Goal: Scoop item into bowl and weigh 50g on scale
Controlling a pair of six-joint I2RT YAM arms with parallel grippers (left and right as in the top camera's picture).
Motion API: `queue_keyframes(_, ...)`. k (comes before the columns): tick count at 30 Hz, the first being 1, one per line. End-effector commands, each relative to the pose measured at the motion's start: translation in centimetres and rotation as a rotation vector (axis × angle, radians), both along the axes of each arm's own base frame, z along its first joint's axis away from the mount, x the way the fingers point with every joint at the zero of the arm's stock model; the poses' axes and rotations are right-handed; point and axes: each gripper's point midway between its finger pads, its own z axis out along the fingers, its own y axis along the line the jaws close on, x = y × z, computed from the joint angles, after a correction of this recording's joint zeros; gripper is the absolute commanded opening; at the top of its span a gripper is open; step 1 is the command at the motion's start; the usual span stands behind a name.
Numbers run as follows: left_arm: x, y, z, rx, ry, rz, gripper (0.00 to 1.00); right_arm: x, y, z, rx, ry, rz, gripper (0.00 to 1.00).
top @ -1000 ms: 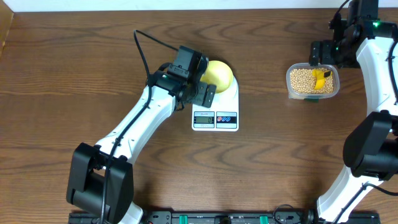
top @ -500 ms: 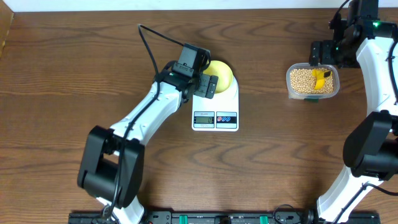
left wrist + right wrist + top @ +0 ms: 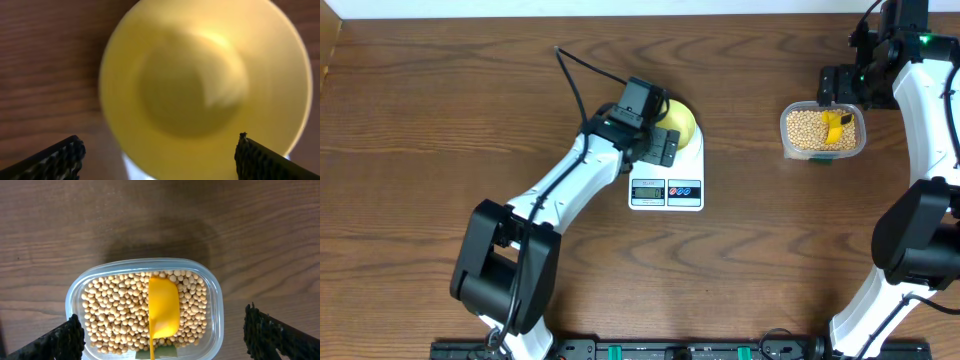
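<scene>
**Overhead.** The bowl [image 3: 680, 120] sits on the rear half of the scale [image 3: 690, 168], centre frame, partly under the left arm. The left fingers [image 3: 660, 142] hang over the bowl's near rim. At upper right is a clear tub [image 3: 786, 130] of beans [image 3: 805, 128] with a yellow scoop [image 3: 835, 125] lying on them. The right fingers [image 3: 840, 85] are just above it in frame. The display is too small to read.

**Left wrist.** The bowl [image 3: 205, 85] fills the frame and is empty. The left fingers [image 3: 55, 159] are spread wide at the lower corners, holding nothing.

**Right wrist.** The right fingers [image 3: 55, 340] are spread wide over the tub [image 3: 75, 295] and empty. The scoop [image 3: 164, 307] rests on the beans [image 3: 115, 310], its handle running to the lower edge.

**Judgement.** Bowl placed, no beans moved. To do the scoop pickup well:
- Lift the left arm clear so nothing loads the scale.
- Bring the right fingers down square across the thin handle, not the cup.
- Take small loads near the target weight.
- Risk: beans roll off onto the counter [image 3: 440, 120].
</scene>
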Motion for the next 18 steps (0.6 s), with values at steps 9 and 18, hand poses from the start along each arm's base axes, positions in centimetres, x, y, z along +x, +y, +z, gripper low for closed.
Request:
queue_keyframes(9,-0.3,-0.9,0.7,-0.018,-0.004,-0.011,0.98,0.3,-0.3,0.1,-0.003,-0.004,-0.004,0.99)
queue_keyframes(18,1.1,1.0,6.1,0.035,-0.164,0.050,0.98,0.3,-0.3,0.1,-0.003,-0.004,-0.004,0.99)
